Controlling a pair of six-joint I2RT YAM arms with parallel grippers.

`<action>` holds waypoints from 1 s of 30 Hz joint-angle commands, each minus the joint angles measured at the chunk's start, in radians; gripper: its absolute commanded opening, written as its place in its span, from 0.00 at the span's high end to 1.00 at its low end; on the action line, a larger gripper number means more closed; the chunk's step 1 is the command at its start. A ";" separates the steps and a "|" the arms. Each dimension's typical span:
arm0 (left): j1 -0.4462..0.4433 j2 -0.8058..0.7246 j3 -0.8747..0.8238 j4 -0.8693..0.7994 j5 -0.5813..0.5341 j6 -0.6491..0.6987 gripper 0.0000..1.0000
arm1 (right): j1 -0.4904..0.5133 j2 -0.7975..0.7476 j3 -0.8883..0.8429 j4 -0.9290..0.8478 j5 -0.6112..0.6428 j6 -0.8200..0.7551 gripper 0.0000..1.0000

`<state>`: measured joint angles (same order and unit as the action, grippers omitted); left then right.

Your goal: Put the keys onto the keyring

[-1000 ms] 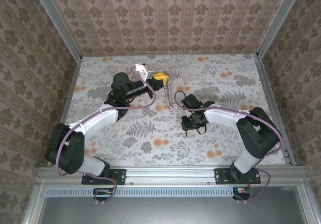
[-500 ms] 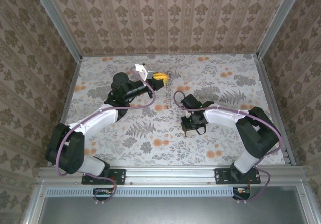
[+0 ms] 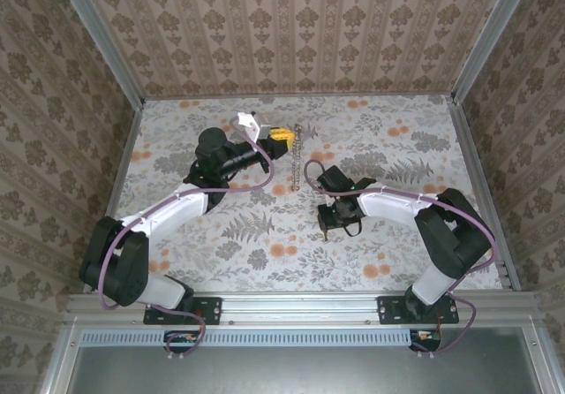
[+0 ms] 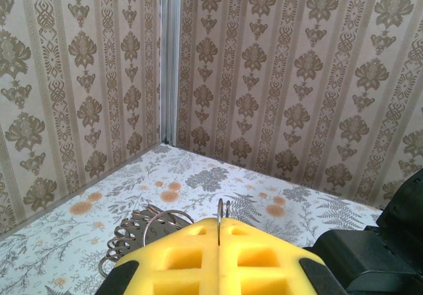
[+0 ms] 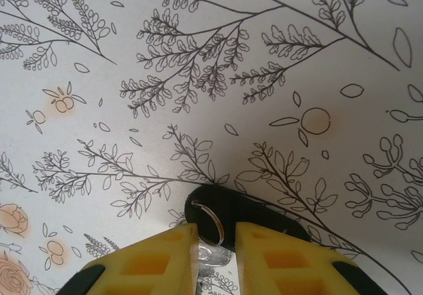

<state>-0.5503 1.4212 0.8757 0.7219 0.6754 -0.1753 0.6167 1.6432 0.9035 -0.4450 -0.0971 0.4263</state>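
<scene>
Low in the right wrist view, the key [image 5: 246,210] rests its black head on the table [image 5: 198,77], its blade loose between the fingers of the narrow-set right gripper [image 5: 213,239]. At bottom centre of the left wrist view, the keyring [image 4: 219,209] stands edge-on, clamped in the closed left gripper [image 4: 219,227]. The lift should probably be slow and level so the tiny key cannot twist; I count one key, one keyring, two grippers.

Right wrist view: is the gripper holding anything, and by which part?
No: the key's silver blade lies loose between the right gripper's yellow fingers, black head and small wire ring sticking out past the tips.
</scene>
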 commanded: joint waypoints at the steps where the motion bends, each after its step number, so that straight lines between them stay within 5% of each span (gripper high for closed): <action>1: -0.005 0.001 -0.003 0.071 -0.007 -0.001 1.00 | 0.008 0.000 0.024 -0.014 0.001 0.019 0.76; 27: 0.000 0.001 -0.012 0.081 -0.010 -0.004 1.00 | 0.009 0.035 0.031 0.025 -0.028 0.041 0.79; 30: 0.000 0.001 -0.014 0.084 -0.009 -0.005 1.00 | 0.010 0.049 0.036 0.028 -0.032 0.042 0.85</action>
<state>-0.5503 1.4250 0.8639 0.7486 0.6670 -0.1753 0.6201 1.6676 0.9176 -0.4187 -0.1135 0.4519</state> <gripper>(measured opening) 0.044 0.157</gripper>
